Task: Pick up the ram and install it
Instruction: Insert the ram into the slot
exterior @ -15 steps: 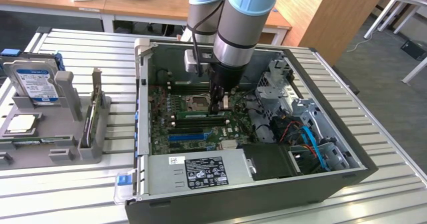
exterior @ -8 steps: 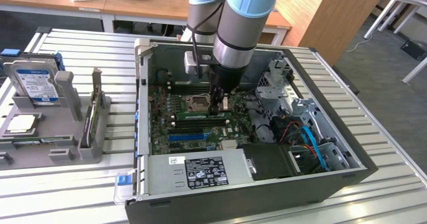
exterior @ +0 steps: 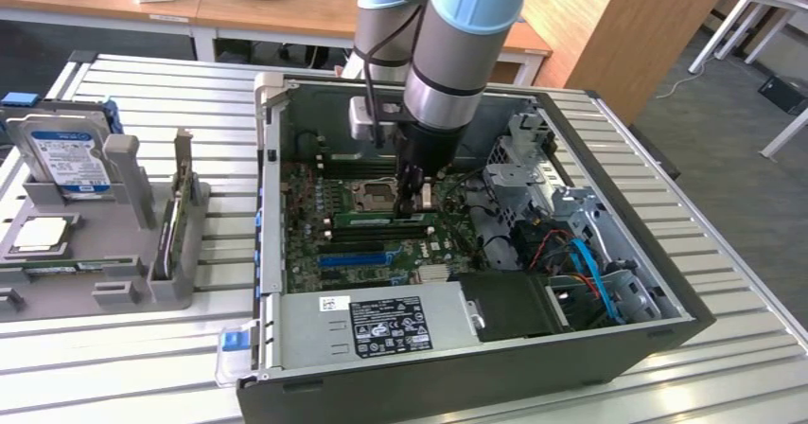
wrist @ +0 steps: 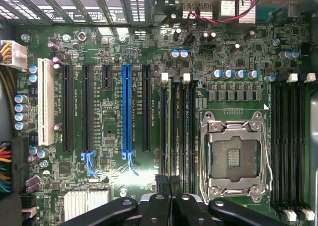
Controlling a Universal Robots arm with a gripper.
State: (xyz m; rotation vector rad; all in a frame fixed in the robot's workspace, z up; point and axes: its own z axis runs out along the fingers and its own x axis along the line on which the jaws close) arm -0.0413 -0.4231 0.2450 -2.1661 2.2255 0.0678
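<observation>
The ram (exterior: 378, 220), a thin green stick, stands on edge among the memory slots beside the CPU socket (exterior: 378, 195) inside the open computer case. My gripper (exterior: 412, 208) reaches straight down into the case, its fingers shut at the ram's top edge, near the end towards the exterior view's right. In the wrist view my gripper (wrist: 168, 182) is shut over the black memory slots (wrist: 178, 126) next to the CPU socket (wrist: 233, 156). There I cannot tell the ram apart from the dark slots.
A blue slot (wrist: 127, 112) and black expansion slots lie left of the memory slots in the wrist view. The power supply (exterior: 378, 325) and drive cage with cables (exterior: 569, 244) crowd the case. A grey parts tray (exterior: 139, 287) at the exterior view's left holds a hard drive (exterior: 63, 159) and a bracketed card (exterior: 177, 206).
</observation>
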